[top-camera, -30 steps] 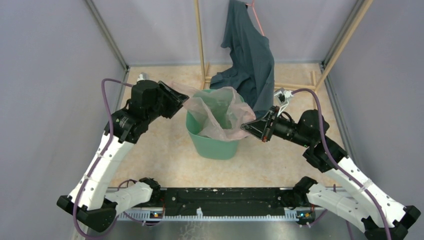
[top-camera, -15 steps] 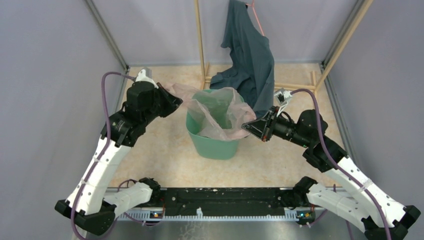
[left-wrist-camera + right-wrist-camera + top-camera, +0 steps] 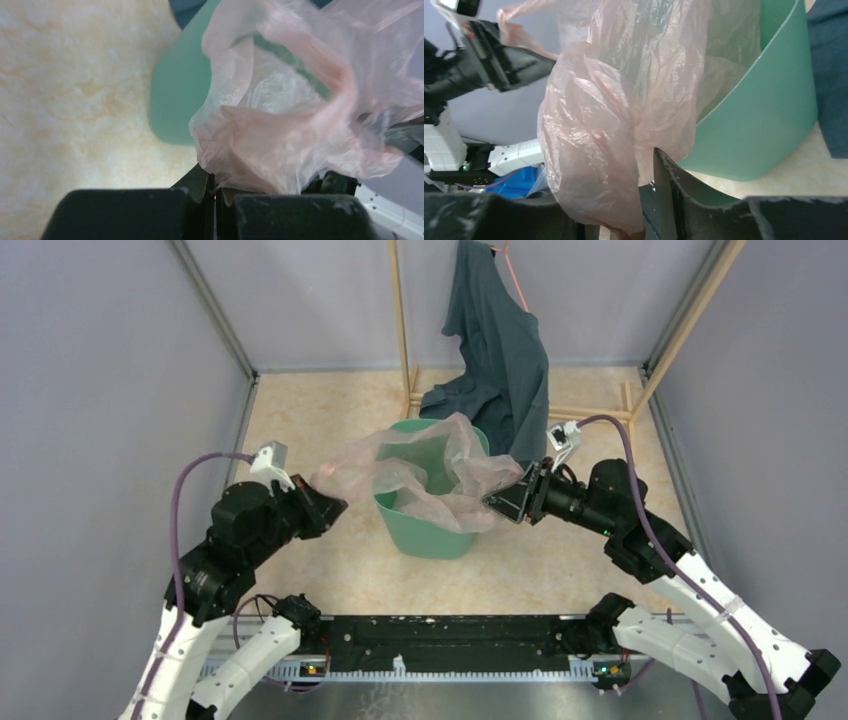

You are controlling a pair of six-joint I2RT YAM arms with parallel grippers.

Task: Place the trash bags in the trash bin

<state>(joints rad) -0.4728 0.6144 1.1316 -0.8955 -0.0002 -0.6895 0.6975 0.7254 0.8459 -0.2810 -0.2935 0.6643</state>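
Observation:
The mint-green trash bin (image 3: 430, 532) stands mid-floor. A pale pink trash bag (image 3: 432, 466) is draped over its mouth and spills past both sides. My left gripper (image 3: 328, 508) is left of the bin, level with its rim, and shut on a bunched edge of the bag (image 3: 280, 125). In the left wrist view the jaws (image 3: 214, 182) meet with film pinched between them, the bin (image 3: 175, 100) beyond. My right gripper (image 3: 503, 502) is at the bin's right rim, open. Loose bag film (image 3: 604, 115) hangs in its gap (image 3: 616, 200), beside the bin wall (image 3: 764, 115).
A dark teal-grey garment (image 3: 500, 360) hangs from a wooden frame (image 3: 400, 320) behind the bin, its hem resting against the bin's back right. Grey walls close in the left, right and back. A black rail (image 3: 450, 640) runs along the near edge.
My left gripper shut on the bag's edge and pulled it back toward the near left, stretching the film out over the bin's left rim. The right gripper's jaws have parted; that arm barely moved.

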